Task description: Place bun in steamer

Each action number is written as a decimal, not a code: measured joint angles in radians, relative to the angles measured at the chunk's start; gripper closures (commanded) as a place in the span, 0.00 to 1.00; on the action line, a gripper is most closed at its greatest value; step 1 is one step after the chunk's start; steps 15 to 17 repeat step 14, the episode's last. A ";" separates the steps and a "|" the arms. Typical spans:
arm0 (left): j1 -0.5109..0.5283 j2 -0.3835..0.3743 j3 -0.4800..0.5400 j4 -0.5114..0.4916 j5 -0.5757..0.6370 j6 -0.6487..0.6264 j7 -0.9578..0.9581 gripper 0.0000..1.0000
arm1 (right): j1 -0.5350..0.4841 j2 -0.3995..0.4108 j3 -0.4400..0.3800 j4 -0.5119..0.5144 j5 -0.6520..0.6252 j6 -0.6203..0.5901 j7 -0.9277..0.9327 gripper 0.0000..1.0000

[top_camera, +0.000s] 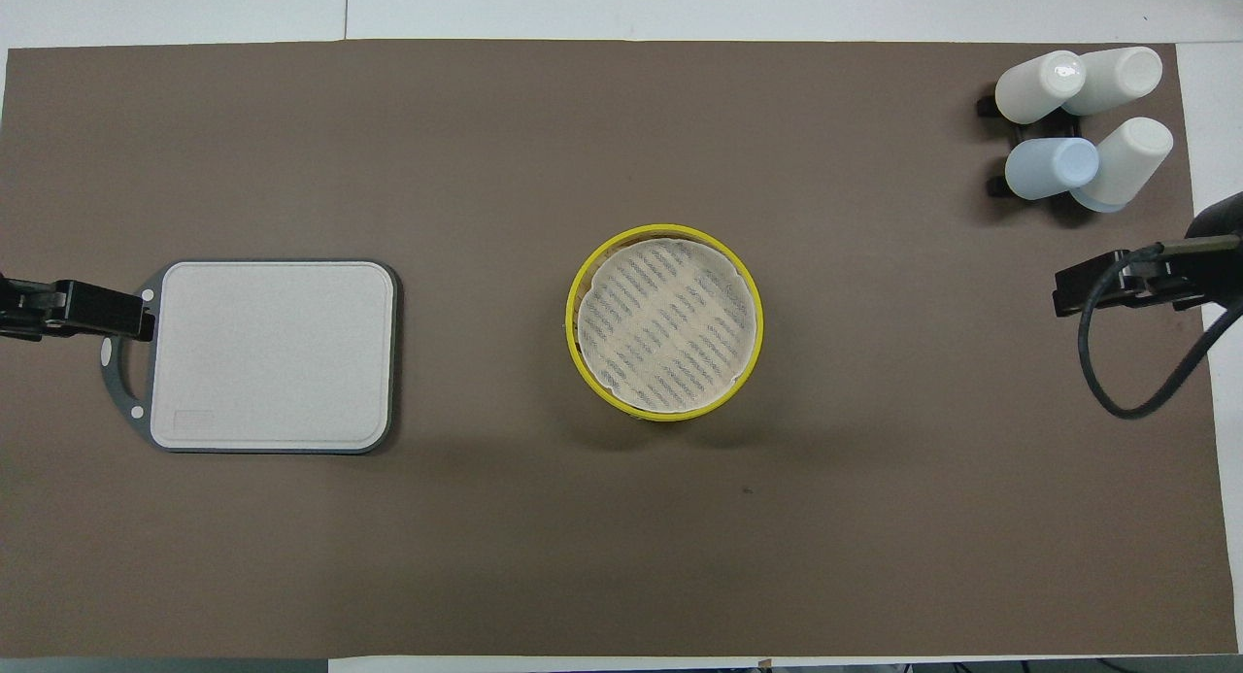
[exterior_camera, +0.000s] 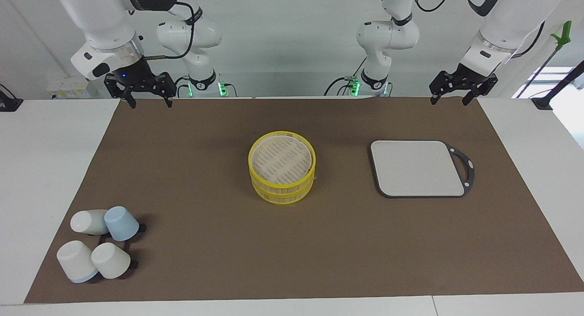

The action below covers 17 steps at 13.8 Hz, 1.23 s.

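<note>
The steamer [exterior_camera: 282, 167] stands in the middle of the brown mat [exterior_camera: 205, 170], two yellow-rimmed tiers stacked one on the other, and the top tier shows only its pale slatted floor; no bun can be seen in either view, so where it lies cannot be told. Both grippers hang well apart from the steamer, one toward each end of the table. The right gripper [exterior_camera: 146, 99] hovers over the right arm's end of the mat, about midway between the edge nearest the robots and the far edge, its two fingers spread and pointing down with nothing between them. The left gripper [exterior_camera: 449, 97] hovers over the left arm's end of the mat, also about midway between those edges, its fingers likewise spread and bare. From overhead the left gripper covers the handle end of the grey-edged board [top_camera: 277, 354], which lies flat between the steamer and the left arm's end of the table. Four cups [exterior_camera: 98, 243], three white and one light blue, sit clustered on a black rack at the right arm's end, farther from the robots than the steamer.
</note>
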 measured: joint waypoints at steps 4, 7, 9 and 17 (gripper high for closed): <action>0.000 0.000 0.000 0.000 0.000 0.000 0.000 0.00 | -0.015 0.006 0.004 0.004 -0.003 -0.006 -0.011 0.00; 0.000 0.000 0.000 0.000 0.000 0.000 0.000 0.00 | -0.015 0.005 0.008 0.004 -0.004 -0.010 -0.011 0.00; 0.000 0.000 0.000 0.000 0.000 0.000 0.000 0.00 | -0.015 0.005 0.008 0.004 -0.004 -0.013 -0.011 0.00; 0.000 0.000 0.000 0.000 0.000 0.000 0.000 0.00 | -0.010 0.003 0.011 0.004 -0.004 -0.014 -0.011 0.00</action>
